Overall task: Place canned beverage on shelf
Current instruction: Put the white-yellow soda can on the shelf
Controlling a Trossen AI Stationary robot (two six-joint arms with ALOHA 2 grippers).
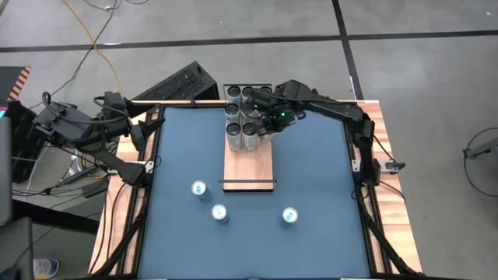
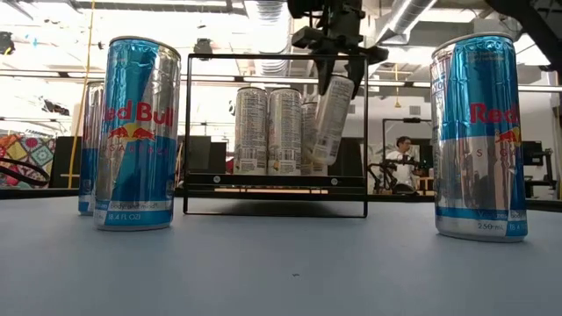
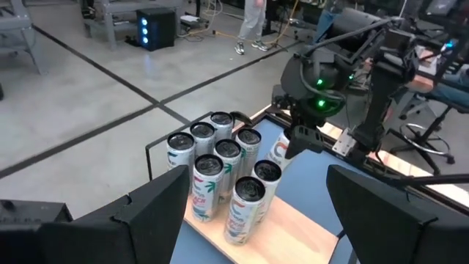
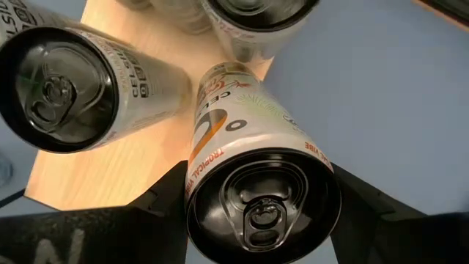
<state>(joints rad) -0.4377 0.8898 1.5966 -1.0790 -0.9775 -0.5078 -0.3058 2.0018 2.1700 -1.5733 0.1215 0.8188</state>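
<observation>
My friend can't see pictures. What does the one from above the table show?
Over a blue table, the right pincer holds a tilted can beside eight cans standing on a wooden shelf. Three blue cans stand on the table, and the left pincer waits open at the left edge.

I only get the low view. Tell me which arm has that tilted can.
Observer: The right gripper grips the tilted can near its top.
Operator: Report where its lower end sits.
Observer: The right wrist view puts it at the long edge of the shelf, beside the standing cans. I cannot tell whether it touches the shelf.
Operator: Give me the other arm.
Observer: The left gripper waits open at the left edge of the table.
</observation>
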